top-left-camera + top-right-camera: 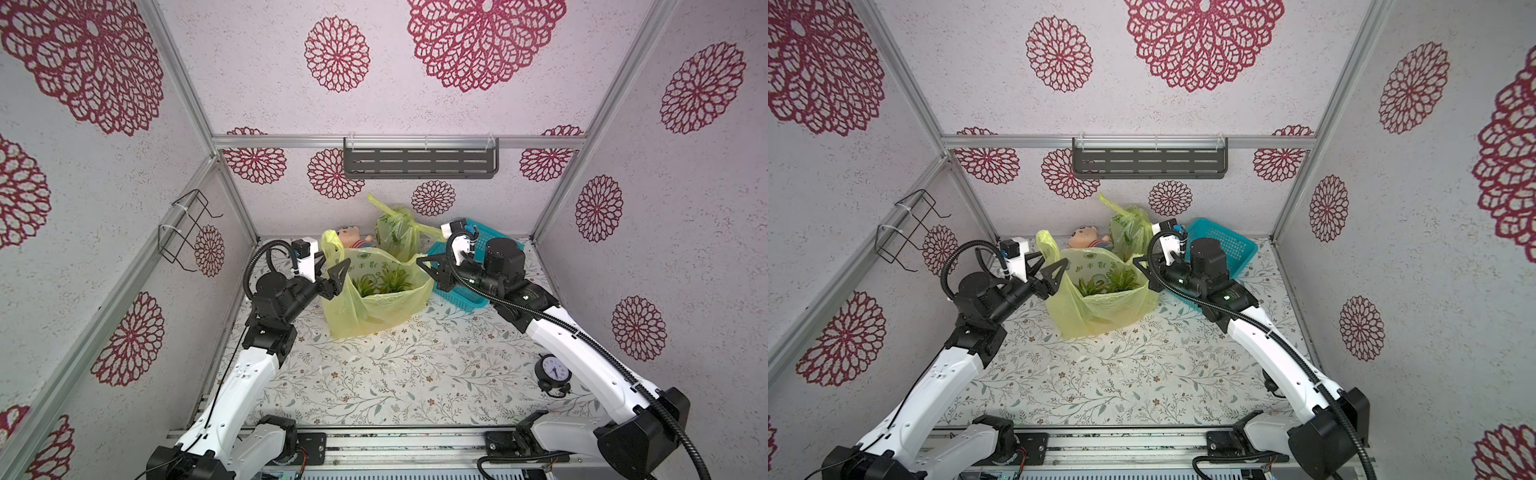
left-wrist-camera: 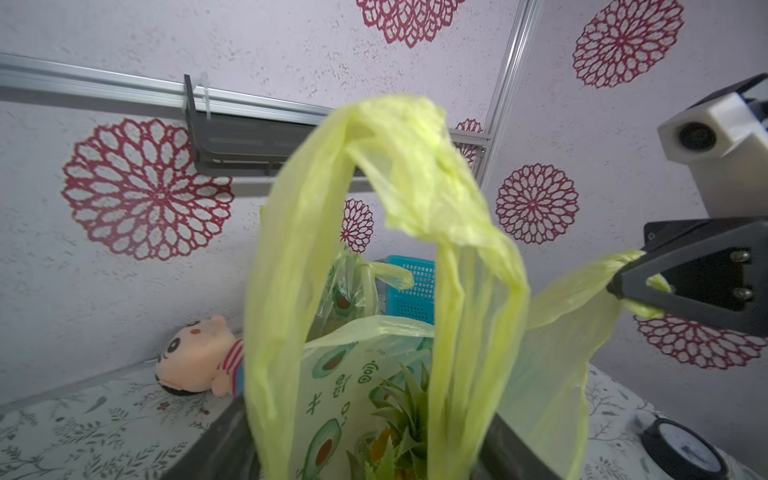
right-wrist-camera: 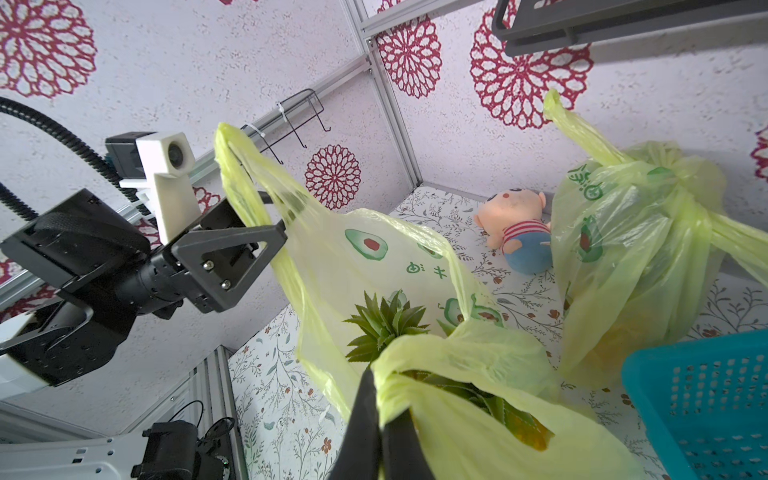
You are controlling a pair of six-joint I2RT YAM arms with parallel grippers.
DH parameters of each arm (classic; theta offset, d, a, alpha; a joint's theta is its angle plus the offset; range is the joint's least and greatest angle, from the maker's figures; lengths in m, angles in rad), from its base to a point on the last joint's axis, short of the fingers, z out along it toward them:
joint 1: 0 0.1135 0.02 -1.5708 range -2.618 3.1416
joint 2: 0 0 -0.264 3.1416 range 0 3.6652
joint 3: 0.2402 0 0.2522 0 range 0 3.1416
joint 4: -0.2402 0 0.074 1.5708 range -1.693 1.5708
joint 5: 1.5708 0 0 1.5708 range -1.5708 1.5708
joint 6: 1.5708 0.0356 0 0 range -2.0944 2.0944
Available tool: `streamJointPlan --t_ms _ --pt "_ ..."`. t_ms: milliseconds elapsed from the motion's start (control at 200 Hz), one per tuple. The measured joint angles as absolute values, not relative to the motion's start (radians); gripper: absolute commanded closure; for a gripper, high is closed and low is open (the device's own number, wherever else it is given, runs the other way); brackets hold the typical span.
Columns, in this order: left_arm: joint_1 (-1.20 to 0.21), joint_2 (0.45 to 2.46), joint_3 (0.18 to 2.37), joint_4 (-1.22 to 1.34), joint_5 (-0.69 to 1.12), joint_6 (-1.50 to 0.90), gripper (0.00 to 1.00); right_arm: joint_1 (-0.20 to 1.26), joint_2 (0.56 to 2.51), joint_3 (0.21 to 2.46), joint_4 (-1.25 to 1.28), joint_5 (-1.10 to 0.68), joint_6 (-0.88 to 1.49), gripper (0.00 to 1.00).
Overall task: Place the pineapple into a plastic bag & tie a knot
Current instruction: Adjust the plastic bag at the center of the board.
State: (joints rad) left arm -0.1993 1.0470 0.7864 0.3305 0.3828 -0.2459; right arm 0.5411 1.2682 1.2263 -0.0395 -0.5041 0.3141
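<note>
Pineapple [image 1: 382, 282] in bag [image 1: 374, 316]; right tool [image 1: 420, 261] clamps a handle [image 2: 582, 291], left tool [image 1: 334, 259] apart around the second handle [image 2: 395, 166], apparently not gripping; tying outstanding.

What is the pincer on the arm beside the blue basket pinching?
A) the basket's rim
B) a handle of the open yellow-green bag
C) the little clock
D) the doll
B: in the left wrist view the right pincer is shut on a bunched bag handle of the open bag.
</note>
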Motion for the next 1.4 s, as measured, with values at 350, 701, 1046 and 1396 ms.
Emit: streamJointPlan --t_ms 350,701,1046,1396 --pt "-0.242 1.116 0.821 0.411 0.436 -0.252 1.0 0.579 1.378 1.277 -0.101 -0.637 0.249 1.0" --pt "-0.339 1.272 0.995 0.153 0.471 -0.119 1.0 0.633 1.433 1.368 -0.233 -0.616 0.147 0.69" --pt "-0.364 1.332 1.066 0.01 0.474 -0.039 1.0 0.463 1.224 1.32 -0.25 -0.5 0.139 0.31" --pt "-0.371 1.377 1.134 -0.033 0.426 -0.036 1.0 0.408 1.433 1.527 -0.257 -0.503 0.176 0.34"
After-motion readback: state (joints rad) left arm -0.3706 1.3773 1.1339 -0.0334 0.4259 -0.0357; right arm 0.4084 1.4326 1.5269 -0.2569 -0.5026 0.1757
